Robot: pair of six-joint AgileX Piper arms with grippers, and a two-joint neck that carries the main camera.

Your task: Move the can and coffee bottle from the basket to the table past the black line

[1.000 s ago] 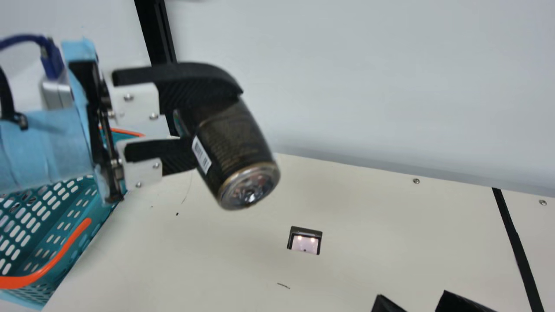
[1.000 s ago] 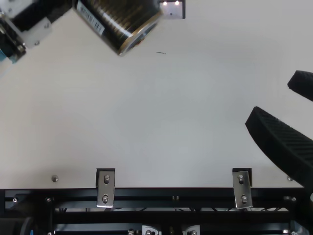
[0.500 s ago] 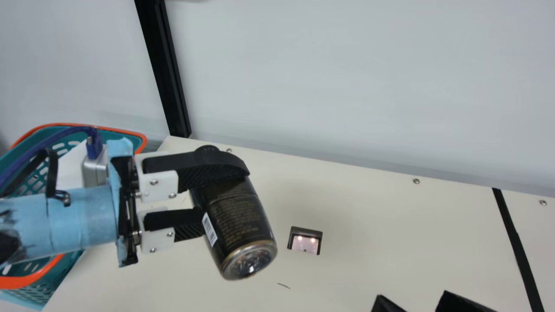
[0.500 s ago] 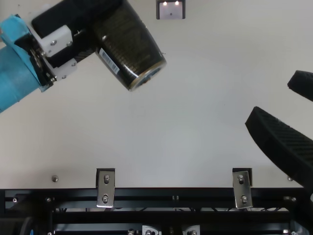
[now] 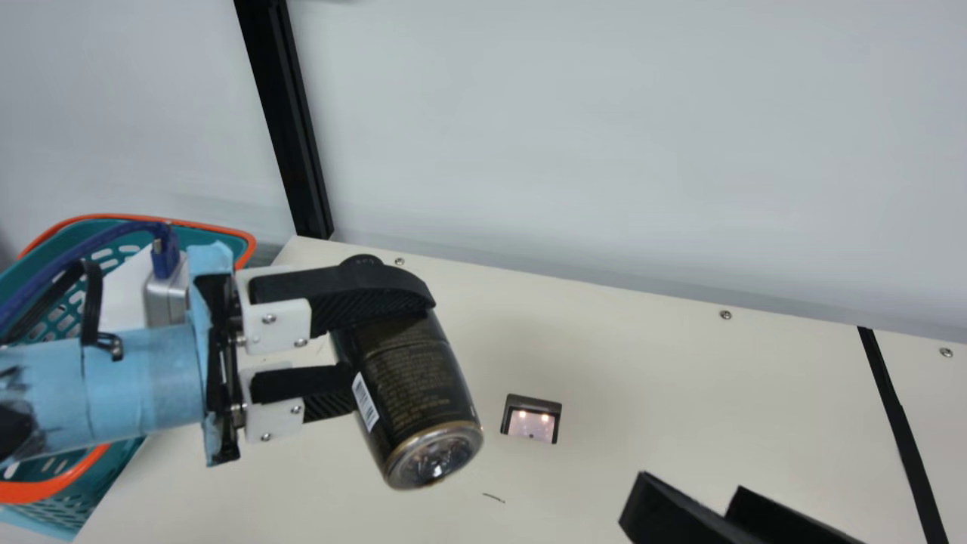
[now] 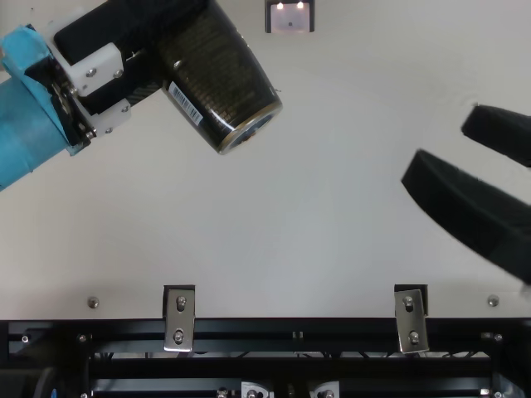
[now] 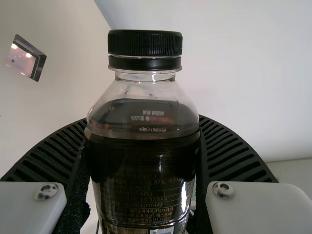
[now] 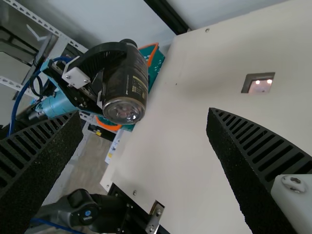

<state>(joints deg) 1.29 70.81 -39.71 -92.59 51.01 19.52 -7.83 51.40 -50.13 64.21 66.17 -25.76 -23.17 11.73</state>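
Main view: left pincer [image 5: 393, 344] pinching tilted coffee bottle [image 5: 415, 378], centre-left | basket [image 5: 57, 491]: left edge, partly behind left arm | lit recess [image 5: 532, 423]: centre | black line [image 5: 903, 431]: right | right pincer [image 6: 442, 144]: spread, top view right

- The left wrist [image 5: 128, 385], wrapped in light blue, lies nearly level, entering at the main view's left edge.
- The left end effector [image 5: 385, 340] is clamped in a grip, one finger above the other.
- The right end effector [image 6: 444, 145] juts in at the top view's right edge, fingers spread apart.
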